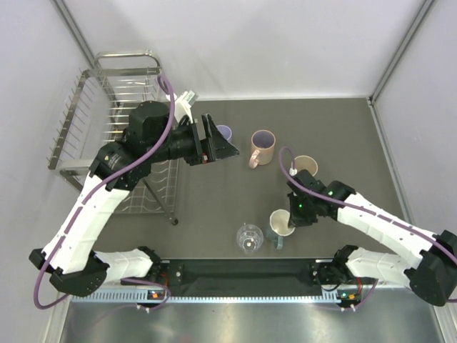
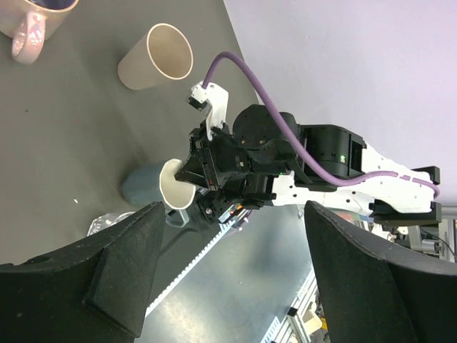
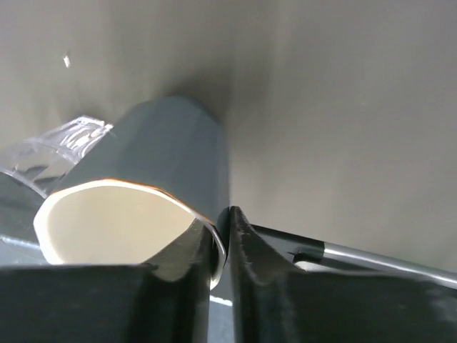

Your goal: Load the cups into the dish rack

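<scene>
My right gripper (image 1: 291,218) is shut on the rim of the teal mug with cream inside (image 1: 280,223). One finger (image 3: 182,250) is inside the mug (image 3: 153,153) and the other outside, and the mug is tilted low over the table. The clear glass (image 1: 249,238) stands just left of it. My left gripper (image 1: 221,146) is open and empty, held high beside the lavender tumbler (image 1: 226,131). The pink handled mug (image 1: 261,146) and beige tumbler (image 1: 305,166) stand mid-table. The dish rack (image 1: 100,132) is at far left. The teal-blue cup is in my right gripper.
The left arm stretches over the rack's right side. The left wrist view shows the right gripper (image 2: 214,179) on the teal mug (image 2: 164,187), the beige tumbler (image 2: 153,61), the pink mug (image 2: 28,28) and the glass (image 2: 107,223). Walls enclose the grey table (image 1: 343,128).
</scene>
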Controlling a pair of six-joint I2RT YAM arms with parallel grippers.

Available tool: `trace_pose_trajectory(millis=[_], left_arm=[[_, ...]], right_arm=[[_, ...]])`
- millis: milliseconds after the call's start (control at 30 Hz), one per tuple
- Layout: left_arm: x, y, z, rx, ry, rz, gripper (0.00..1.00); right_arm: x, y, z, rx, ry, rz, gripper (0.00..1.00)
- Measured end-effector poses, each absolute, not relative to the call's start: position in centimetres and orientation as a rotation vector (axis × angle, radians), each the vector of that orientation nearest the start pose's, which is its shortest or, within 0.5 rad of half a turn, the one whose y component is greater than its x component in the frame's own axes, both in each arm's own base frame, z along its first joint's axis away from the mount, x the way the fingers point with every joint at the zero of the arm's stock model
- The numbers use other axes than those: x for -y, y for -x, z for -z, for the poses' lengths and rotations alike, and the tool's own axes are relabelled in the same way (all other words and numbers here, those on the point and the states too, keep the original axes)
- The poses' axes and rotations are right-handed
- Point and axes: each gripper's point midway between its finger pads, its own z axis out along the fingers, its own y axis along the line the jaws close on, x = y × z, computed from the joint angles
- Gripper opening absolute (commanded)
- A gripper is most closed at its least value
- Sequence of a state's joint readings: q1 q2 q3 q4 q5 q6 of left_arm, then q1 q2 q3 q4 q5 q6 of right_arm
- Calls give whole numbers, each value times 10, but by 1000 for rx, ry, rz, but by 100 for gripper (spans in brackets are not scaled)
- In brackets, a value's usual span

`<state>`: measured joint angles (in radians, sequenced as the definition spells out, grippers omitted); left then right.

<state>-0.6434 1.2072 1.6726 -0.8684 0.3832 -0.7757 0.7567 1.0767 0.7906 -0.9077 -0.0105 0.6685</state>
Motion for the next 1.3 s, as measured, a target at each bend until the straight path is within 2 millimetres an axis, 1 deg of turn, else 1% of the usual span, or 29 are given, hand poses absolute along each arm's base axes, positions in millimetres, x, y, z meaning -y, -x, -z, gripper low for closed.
trace_pose_trajectory(millis=[167, 233, 267, 300, 367, 533, 667, 800, 933, 1033, 1167, 1300], left_arm=[[265, -194, -412, -2169, -139, 1280, 87], [267, -194, -415, -2159, -145, 1298, 88], [268, -193, -417, -2154, -149, 1314, 88], [270, -192, -419, -2147, -151, 1332, 89], [273, -191, -424, -2133, -158, 1371, 89], [286, -189, -432, -2100, -171, 1523, 90], [294, -189, -441, -2076, -175, 1623, 92], [299, -186, -452, -2040, -185, 1711, 92], [302, -183, -457, -2027, -184, 1773, 92], [304, -182, -462, -2014, -178, 1803, 91], [306, -181, -466, -2000, -164, 1853, 90], [308, -183, -468, -2000, -133, 1887, 90]], right_arm=[[-153, -134, -94, -2820, 107, -304, 0], [-150, -136, -102, -2806, 100, -289, 0], [-150, -138, -109, -2793, 91, -297, 0], [-151, -142, -118, -2774, 82, -313, 0], [-158, -154, -145, -2714, 54, -381, 0], [-176, -193, -223, -2492, -44, -658, 0], [-176, -215, -271, -2335, -111, -854, 0], [-180, -236, -309, -2176, -151, -1018, 0], [-190, -249, -351, -2001, -130, -1177, 0], [-197, -256, -382, -1848, -104, -1281, 0], [-206, -256, -418, -1664, -58, -1420, 0], [-212, -252, -445, -1541, -5, -1515, 0]])
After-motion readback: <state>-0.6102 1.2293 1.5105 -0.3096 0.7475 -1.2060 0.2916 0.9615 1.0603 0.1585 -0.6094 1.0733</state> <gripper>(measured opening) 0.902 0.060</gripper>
